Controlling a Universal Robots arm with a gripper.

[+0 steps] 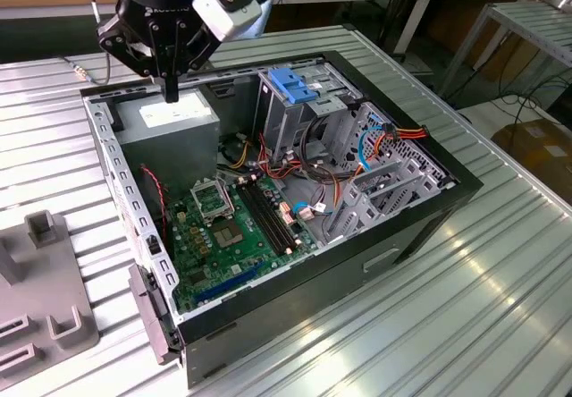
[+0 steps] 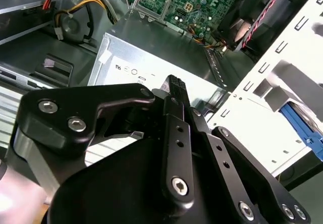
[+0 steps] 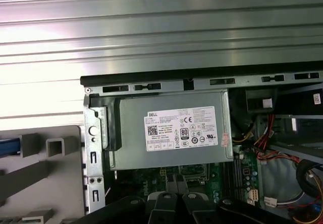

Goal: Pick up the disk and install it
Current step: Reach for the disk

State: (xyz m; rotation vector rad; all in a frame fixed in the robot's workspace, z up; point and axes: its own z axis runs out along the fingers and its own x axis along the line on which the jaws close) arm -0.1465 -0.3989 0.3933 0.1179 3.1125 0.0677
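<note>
My gripper (image 1: 172, 93) hangs over the far left corner of the open computer case (image 1: 420, 218), just above the grey power supply box (image 1: 170, 122). Its black fingers (image 2: 175, 88) are pressed together with nothing between them. In the first wrist view the fingertips (image 3: 169, 200) sit over the motherboard edge below the box's white sticker (image 3: 184, 128). The disk is mostly cut off: a strip of its bright blue frame (image 3: 7, 146) lies on the grey fixture (image 3: 45, 168) outside the case wall. It also shows past the perforated wall in the second wrist view (image 2: 303, 128).
The case holds a green motherboard (image 1: 232, 227), loose red and orange cables (image 1: 393, 133), and a metal drive cage with a blue plastic handle (image 1: 299, 84). The grey slotted fixture (image 1: 45, 299) sits at the exterior view's left on the ribbed metal table (image 1: 500, 290).
</note>
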